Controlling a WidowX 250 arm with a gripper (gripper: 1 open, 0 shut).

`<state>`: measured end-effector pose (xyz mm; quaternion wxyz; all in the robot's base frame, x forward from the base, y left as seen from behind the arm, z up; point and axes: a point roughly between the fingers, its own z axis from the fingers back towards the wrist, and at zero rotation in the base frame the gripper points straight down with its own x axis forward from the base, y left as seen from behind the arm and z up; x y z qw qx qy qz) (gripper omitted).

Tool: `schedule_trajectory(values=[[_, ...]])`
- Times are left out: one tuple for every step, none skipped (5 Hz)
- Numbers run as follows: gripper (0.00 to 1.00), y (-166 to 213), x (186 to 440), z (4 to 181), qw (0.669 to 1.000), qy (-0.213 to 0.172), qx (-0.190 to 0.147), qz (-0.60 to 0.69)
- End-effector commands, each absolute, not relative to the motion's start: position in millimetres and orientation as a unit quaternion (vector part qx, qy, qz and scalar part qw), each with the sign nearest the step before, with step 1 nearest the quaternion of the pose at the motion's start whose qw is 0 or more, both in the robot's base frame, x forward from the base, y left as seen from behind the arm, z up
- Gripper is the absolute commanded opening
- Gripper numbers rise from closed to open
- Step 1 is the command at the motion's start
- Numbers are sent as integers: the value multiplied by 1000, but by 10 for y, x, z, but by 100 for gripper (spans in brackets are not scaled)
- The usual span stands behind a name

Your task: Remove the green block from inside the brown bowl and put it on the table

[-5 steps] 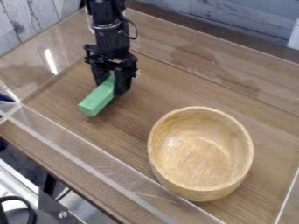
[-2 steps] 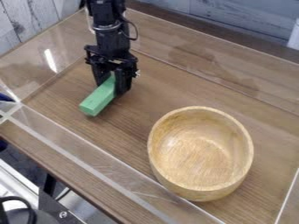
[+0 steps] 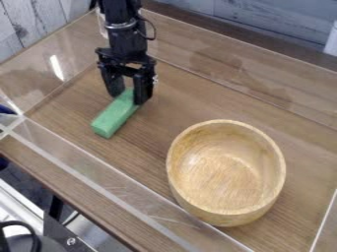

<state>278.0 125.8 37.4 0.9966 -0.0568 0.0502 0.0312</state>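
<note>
The green block point(image 3: 113, 116) lies flat on the table point(image 3: 224, 84), left of the middle. My gripper point(image 3: 126, 94) points straight down over the block's far end. Its black fingers point(image 3: 142, 91) stand apart, one on each side of that end, and do not pinch it. The brown bowl point(image 3: 227, 126) sits at the front right with nothing inside it, well apart from the block and the gripper.
Low clear acrylic walls point(image 3: 79, 167) edge the table along the front and left sides. A grey wall with white planks runs behind the table at the top.
The jaws have opened and let go of the green block. The block, held tilted before, now rests flat on the table. The arm has stayed where it was.
</note>
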Motion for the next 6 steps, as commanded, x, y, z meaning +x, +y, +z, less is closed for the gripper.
schedule_trajectory(values=[[100,1333,2932,924,998,-24,-42,30],[100,1314,3004,1262,997,-53,-42,30],[100,1276,3033,1490,997,-67,-39,27],[100,1265,2981,1395,997,-58,-39,25],[100,1267,2971,1339,998,-50,-40,25],[100,1263,2964,1276,998,-42,-41,25]])
